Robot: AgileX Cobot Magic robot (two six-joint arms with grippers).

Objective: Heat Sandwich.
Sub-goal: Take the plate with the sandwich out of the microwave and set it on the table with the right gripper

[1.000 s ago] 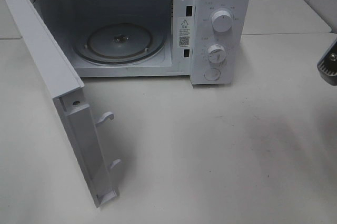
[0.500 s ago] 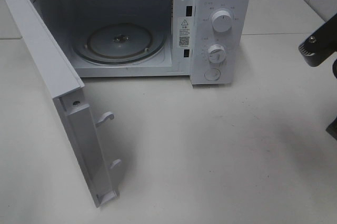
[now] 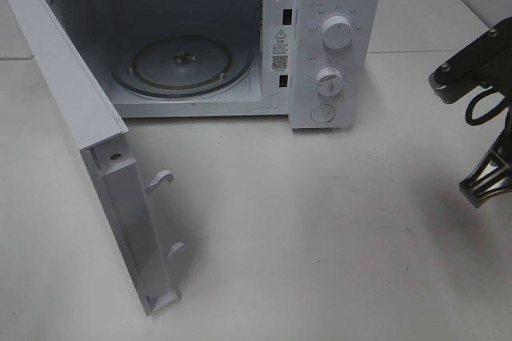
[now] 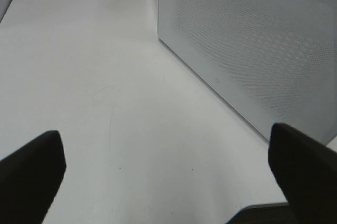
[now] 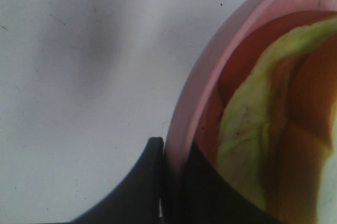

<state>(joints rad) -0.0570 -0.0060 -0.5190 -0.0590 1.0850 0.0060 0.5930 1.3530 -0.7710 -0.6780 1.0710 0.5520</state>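
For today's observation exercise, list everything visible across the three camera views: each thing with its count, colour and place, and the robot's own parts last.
microwave: one, white, back of the table, two knobs on its right panel.
microwave door: one, white, swung open toward the front left.
glass turntable: one, clear, inside the cavity, bare.
table: one, off-white.
pink plate: one, pink, rim pinched in the right gripper.
sandwich: one, pale bread, reddish filling, on the plate.
left gripper: one, black, open, beside the door.
right gripper: one, black, shut on the rim.
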